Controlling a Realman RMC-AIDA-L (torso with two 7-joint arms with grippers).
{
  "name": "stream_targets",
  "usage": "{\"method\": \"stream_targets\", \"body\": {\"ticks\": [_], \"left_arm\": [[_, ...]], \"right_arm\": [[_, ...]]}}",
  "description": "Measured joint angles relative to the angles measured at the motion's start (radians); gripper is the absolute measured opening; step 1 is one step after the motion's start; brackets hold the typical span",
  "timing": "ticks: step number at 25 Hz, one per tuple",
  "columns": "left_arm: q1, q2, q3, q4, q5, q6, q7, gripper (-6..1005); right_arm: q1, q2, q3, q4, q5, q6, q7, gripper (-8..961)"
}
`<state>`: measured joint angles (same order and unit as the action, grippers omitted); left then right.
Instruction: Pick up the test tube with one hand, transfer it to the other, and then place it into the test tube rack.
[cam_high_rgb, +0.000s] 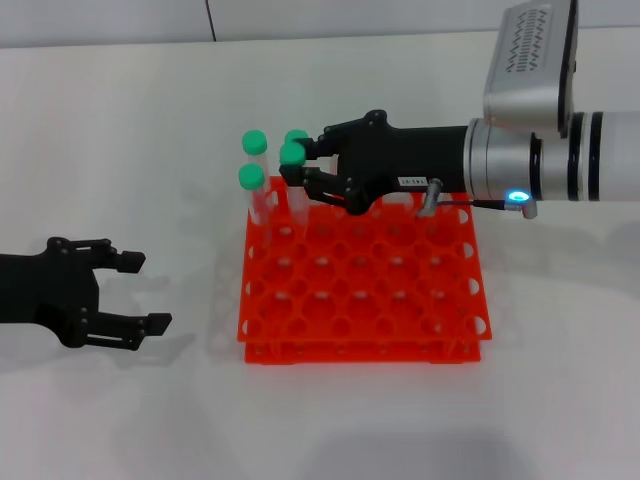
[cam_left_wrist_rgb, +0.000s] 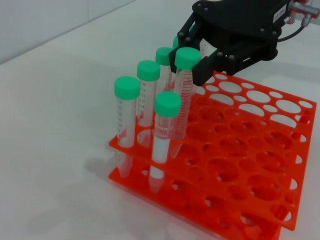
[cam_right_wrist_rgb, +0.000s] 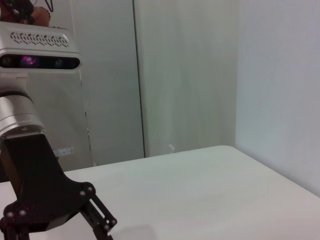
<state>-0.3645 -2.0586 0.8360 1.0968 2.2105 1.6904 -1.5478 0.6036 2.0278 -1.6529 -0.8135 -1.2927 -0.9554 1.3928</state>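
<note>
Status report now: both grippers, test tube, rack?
Right gripper shut on test tube, lowering into rack back-left corner. Left gripper open, idle beside rack. Neighbour tubes close.

even, bright overhead lighting, diffuse. white tabletop (cam_high_rgb: 150, 120) near overexposed in head view, little texture. soft grey shadows beneath the test tube rack (cam_high_rgb: 365, 290) and left gripper (cam_high_rgb: 140, 295). small blue-white light on the right wrist blooms. head view slightly soft; tube markings legible in left wrist view.
</note>
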Motion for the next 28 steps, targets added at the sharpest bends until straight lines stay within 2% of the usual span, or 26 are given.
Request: {"method": "stream_targets", "body": {"ticks": [5, 10, 13, 18, 24, 25, 28], "left_arm": [[0.004, 0.0, -0.005, -0.001, 0.0, 0.0, 0.009, 867], [0.008, 0.003, -0.011, -0.001, -0.005, 0.0, 0.014, 867], [0.006, 0.004, -0.04, -0.002, -0.011, 0.004, 0.027, 867], [0.009, 0.004, -0.096, -0.001, -0.043, 0.011, 0.059, 867], [0.012, 0.021, -0.143, 0.009, -0.129, 0.05, 0.072, 868], [0.012, 0.023, -0.146, 0.01, -0.137, 0.057, 0.073, 868], [0.01, 0.031, -0.152, 0.02, -0.167, 0.086, 0.073, 868]], "right_arm": [[-0.005, -0.003, 0.002, -0.013, 0.001, -0.015, 0.0, 255], [-0.03, -0.009, 0.01, -0.039, 0.002, -0.047, 0.0, 407], [-0.083, -0.012, 0.024, -0.103, 0.001, -0.044, 0.002, 529], [-0.184, -0.016, 0.108, -0.183, -0.003, -0.06, 0.008, 765], [-0.244, -0.029, 0.219, -0.195, -0.025, -0.154, 0.017, 762], [-0.259, -0.037, 0.294, -0.195, -0.081, -0.212, 0.046, 762], [-0.265, -0.044, 0.397, -0.197, -0.184, -0.306, 0.091, 760]]}}
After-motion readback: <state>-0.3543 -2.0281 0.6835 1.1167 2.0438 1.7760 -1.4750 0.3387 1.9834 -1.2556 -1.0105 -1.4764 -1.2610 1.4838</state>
